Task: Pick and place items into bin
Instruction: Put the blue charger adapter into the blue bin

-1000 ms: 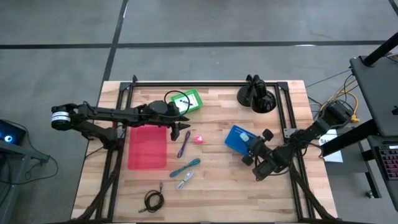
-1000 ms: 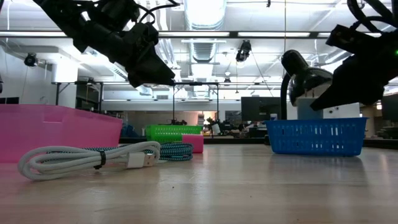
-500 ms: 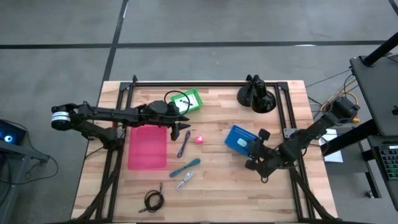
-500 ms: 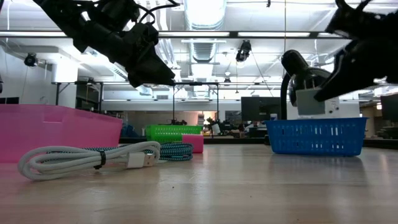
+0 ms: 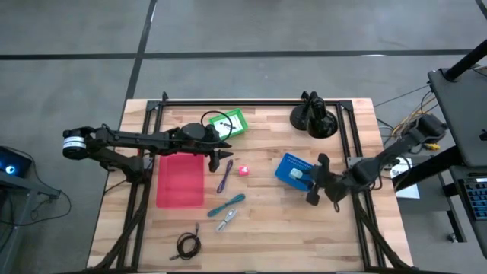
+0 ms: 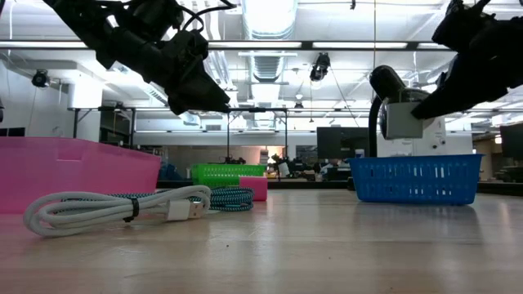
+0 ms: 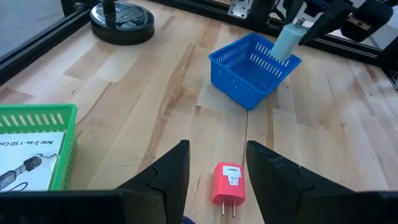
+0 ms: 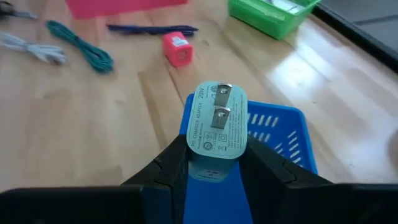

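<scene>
high view: right tool (image 5: 310,181) has turned above the right part of the blue basket (image 5: 288,169), gripping a pale plug adapter (image 5: 297,174). left tool (image 5: 216,162) unchanged, hanging over the surface (image 5: 266,228) just right of the pink bin (image 5: 180,180), fingers narrowly parted, holding nothing.

on the surface: purple cable (image 5: 225,175), pink-red plug (image 5: 243,170), teal cable (image 5: 228,204), white cable (image 5: 225,221), black coiled cable (image 5: 188,244), green basket (image 5: 229,124) at the far edge.

right wrist view: adapter (image 8: 216,129) upright between the fingers, prongs and printed label facing the camera, basket (image 8: 273,143) directly below; detail not legible from above.

left wrist view: pink-red plug (image 7: 228,183) lies just beyond the finger gap.

low view: adapter (image 6: 400,120) hangs clear above the basket rim (image 6: 415,178); a white cable (image 6: 114,207) lies near.
</scene>
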{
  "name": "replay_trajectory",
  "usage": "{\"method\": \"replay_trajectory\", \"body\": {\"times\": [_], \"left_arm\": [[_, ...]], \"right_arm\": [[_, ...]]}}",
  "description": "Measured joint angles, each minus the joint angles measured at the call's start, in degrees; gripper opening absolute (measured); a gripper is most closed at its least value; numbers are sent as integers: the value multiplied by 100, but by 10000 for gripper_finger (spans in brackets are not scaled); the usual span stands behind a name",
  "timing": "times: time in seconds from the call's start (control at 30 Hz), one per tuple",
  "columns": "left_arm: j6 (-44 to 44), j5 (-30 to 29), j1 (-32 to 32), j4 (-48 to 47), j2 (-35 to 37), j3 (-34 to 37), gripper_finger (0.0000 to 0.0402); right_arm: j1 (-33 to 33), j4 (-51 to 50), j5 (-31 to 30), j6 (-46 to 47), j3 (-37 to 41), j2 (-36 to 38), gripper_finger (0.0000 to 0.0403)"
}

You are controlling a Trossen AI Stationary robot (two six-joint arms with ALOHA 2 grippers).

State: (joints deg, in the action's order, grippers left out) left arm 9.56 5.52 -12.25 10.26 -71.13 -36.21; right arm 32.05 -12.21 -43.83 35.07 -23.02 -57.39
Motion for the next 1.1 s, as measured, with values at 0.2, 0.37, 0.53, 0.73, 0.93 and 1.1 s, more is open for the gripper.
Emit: {"method": "replay_trajectory", "body": {"times": [0.2,0.37,0.53,0.73,0.93,1.1], "left_arm": [[-1,0,2,51,0,2,141],[0,2,2,116,0,2,141],[-2,1,1,125,0,2,141],[-34,0,1,125,0,2,141],[-118,0,0,127,0,4,141],[-118,0,0,127,0,4,141]], "right_arm": [[-429,1074,807,-799,588,559,105],[-871,1152,838,-834,825,814,105],[-1298,1136,1174,-834,895,798,105],[-1626,1147,1482,-870,891,604,105],[-1841,1171,1603,-886,891,316,105],[-1987,1172,1604,-868,891,18,105]]}}
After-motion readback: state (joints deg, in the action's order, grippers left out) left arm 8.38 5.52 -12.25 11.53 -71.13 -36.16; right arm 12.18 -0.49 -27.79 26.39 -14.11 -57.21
